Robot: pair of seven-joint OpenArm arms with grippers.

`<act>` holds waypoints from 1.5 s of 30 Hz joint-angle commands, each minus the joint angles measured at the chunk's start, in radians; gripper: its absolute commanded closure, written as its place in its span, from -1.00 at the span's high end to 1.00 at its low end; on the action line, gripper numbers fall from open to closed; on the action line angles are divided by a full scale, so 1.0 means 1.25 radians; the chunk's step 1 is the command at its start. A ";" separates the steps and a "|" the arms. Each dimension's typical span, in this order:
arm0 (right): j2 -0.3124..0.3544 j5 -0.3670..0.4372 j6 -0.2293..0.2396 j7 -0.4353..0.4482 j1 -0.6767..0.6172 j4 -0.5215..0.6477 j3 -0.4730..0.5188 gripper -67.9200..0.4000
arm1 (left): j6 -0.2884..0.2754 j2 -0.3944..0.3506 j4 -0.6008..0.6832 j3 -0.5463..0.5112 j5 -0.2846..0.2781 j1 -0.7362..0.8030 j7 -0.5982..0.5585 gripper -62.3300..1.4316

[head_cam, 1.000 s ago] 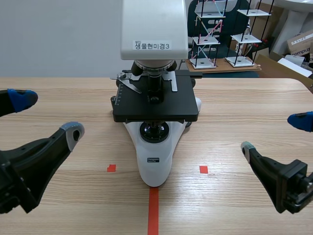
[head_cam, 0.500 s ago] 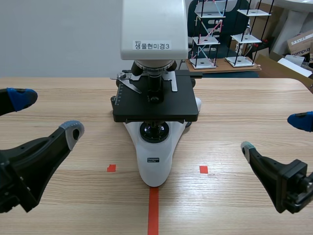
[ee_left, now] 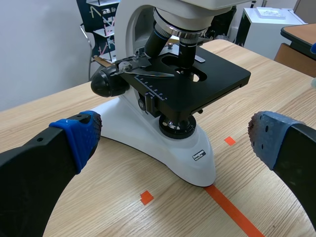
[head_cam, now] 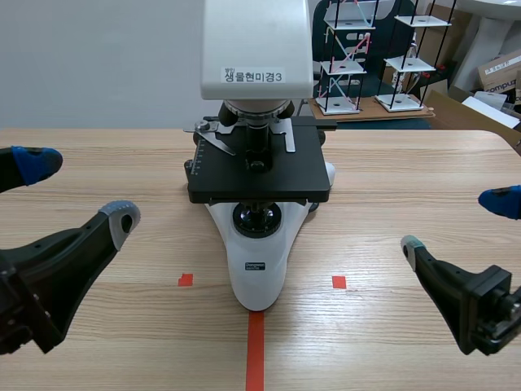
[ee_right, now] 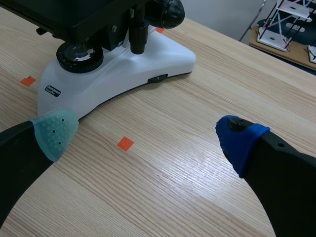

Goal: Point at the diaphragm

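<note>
Microscope (head_cam: 257,269) sits mid counter (head_cam: 407,163), diaphragm (ee_left: 177,126) under its stage. Left end effector (head_cam: 79,191) near left, right end effector (head_cam: 456,221) near right: both wide open, empty, well apart from it.

Thick, curved black fingers on the left gripper (head_cam: 79,190) and right gripper (head_cam: 456,221) end in soft dotted pads (ee_right: 54,131), one blue, one grey-green.
</note>
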 commanded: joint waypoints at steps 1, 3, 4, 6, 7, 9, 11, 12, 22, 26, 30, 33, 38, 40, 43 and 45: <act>0.002 0.006 0.000 0.009 0.005 0.016 -0.004 0.82 | -0.001 0.004 0.004 -0.005 -0.005 0.004 -0.012 1.00; 0.002 0.006 0.000 0.009 0.005 0.016 -0.004 0.82 | -0.001 0.004 0.004 -0.005 -0.005 0.004 -0.012 1.00; 0.002 0.006 0.000 0.009 0.005 0.016 -0.004 0.82 | -0.001 0.004 0.004 -0.005 -0.005 0.004 -0.012 1.00; 0.002 0.006 0.000 0.009 0.005 0.016 -0.004 0.82 | -0.001 0.004 0.004 -0.005 -0.005 0.004 -0.012 0.99; 0.002 0.006 0.000 0.009 0.005 0.016 -0.004 0.82 | -0.001 0.004 0.004 -0.005 -0.005 0.004 -0.012 0.92; 0.002 0.006 0.000 0.009 0.005 0.016 -0.004 0.82 | -0.001 0.004 0.004 -0.005 -0.005 0.004 -0.012 0.72; 0.002 0.006 0.000 0.009 0.005 0.016 -0.004 0.82 | -0.001 0.004 0.004 -0.005 -0.005 0.004 -0.012 0.45; 0.002 0.006 0.000 0.009 0.005 0.016 -0.004 0.82 | -0.001 0.004 0.004 -0.005 -0.005 0.004 -0.012 0.30; 0.002 0.006 0.000 0.009 0.005 0.016 -0.004 0.82 | -0.001 0.004 -0.008 -0.005 0.001 0.003 -0.006 -0.90; 0.002 0.006 0.000 0.009 0.005 0.016 -0.004 0.82 | -0.002 0.004 -0.081 0.002 0.042 0.002 -0.089 -0.90; 0.002 0.006 0.000 0.009 0.005 0.016 -0.004 0.82 | -0.002 0.003 -0.198 0.034 0.137 -0.002 -0.255 -0.90; 0.002 0.006 0.000 0.009 0.005 0.016 -0.004 0.82 | -0.001 0.001 -0.289 0.075 0.238 -0.028 -0.377 -0.90; 0.002 0.006 0.000 0.009 0.005 0.016 -0.004 0.82 | 0.006 -0.018 -0.428 0.160 0.271 -0.125 -0.450 -0.90; 0.002 0.006 0.000 0.009 0.005 0.016 -0.004 0.82 | 0.013 -0.021 -0.486 0.193 0.271 -0.174 -0.480 -0.90; 0.002 0.006 0.000 0.009 0.005 0.016 -0.004 0.82 | 0.029 -0.021 -0.570 0.243 0.271 -0.243 -0.529 -0.90; 0.002 0.006 0.000 0.009 0.005 0.016 -0.004 0.82 | 0.036 -0.020 -0.625 0.280 0.271 -0.285 -0.568 -0.90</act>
